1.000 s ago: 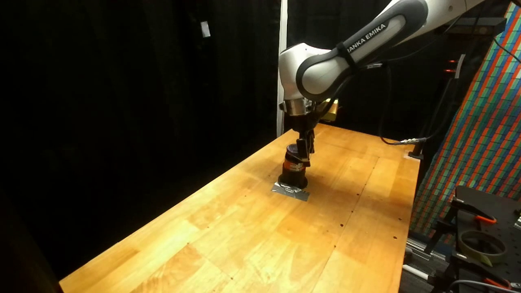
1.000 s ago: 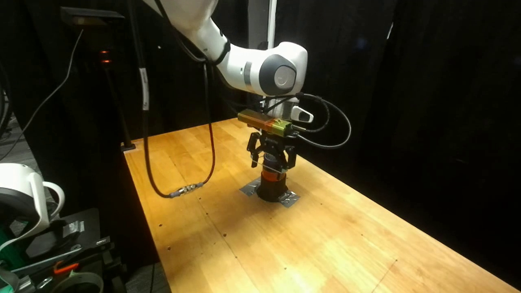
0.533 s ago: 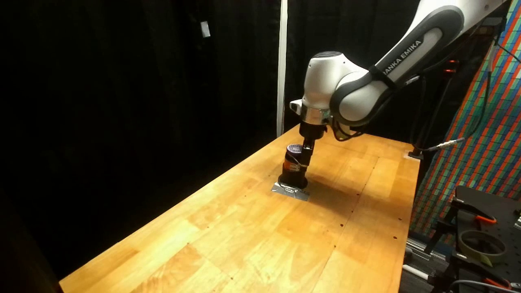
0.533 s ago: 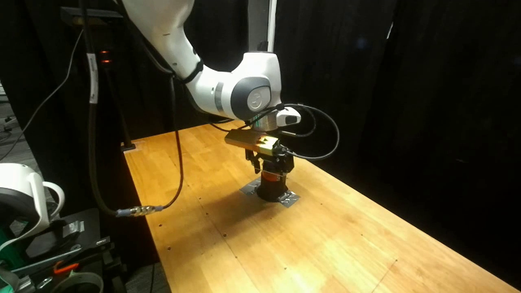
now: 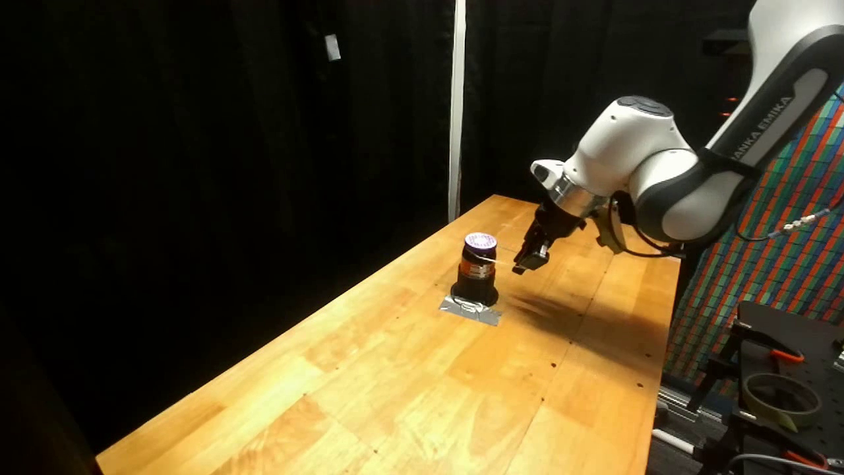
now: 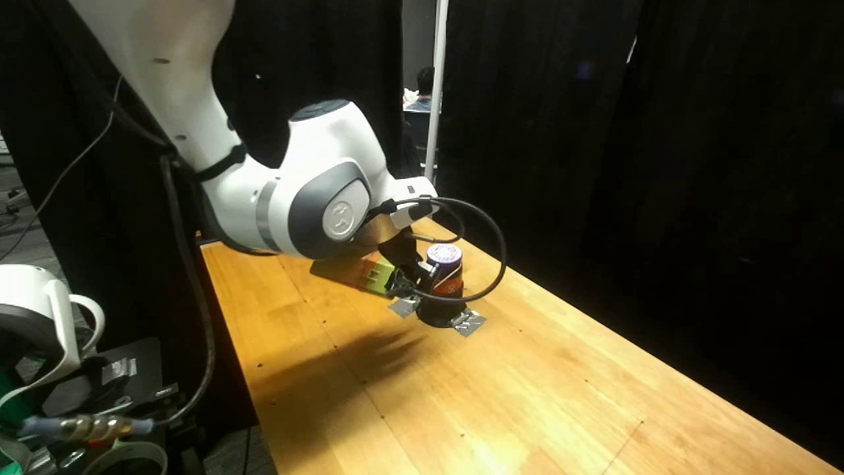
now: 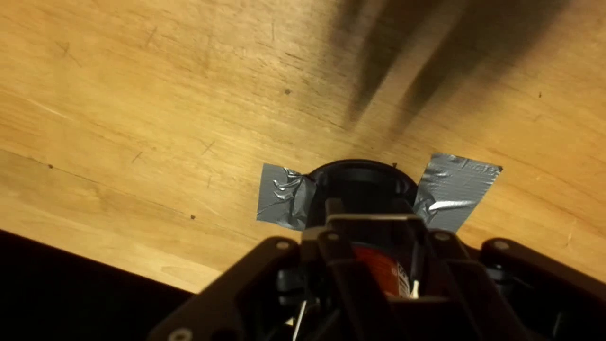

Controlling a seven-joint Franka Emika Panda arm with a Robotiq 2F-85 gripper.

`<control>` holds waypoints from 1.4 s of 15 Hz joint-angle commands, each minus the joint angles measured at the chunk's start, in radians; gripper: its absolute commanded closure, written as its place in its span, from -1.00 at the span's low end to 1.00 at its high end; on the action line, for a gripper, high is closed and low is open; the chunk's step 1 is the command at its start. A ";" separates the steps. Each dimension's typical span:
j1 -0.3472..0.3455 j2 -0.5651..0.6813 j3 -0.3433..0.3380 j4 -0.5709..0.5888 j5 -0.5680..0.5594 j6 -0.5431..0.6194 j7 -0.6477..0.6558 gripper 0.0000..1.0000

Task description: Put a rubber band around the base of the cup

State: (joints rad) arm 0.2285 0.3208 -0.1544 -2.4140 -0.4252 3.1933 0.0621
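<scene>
Black gripper (image 5: 526, 264) aslant now, farther from the cylindrical cup (image 5: 477, 270), fingers (image 7: 337, 251) apart, thin rubber band (image 7: 374, 217) taut between.

In the wrist view, the gripper (image 7: 371, 213) is hiding the top of the cup (image 7: 378, 270) and some of the rubber band (image 7: 371, 217). Letters (image 7: 401, 280) on the cup are showing too small to read. A blurry shadow (image 7: 454, 52) is getting cut off at the top. In both exterior views, the top edge is cutting off the arm (image 5: 666, 168). In an exterior view, a black cable (image 6: 504, 254) is covering a bit of the cup, and a faraway person (image 6: 423, 99) is showing up tiny and fuzzy.
</scene>
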 commanded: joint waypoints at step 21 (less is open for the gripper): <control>0.845 0.205 -0.382 -0.222 0.925 1.059 -0.227 0.21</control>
State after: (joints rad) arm 0.9731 0.5097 -0.4655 -2.6267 0.4277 4.2142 -0.2008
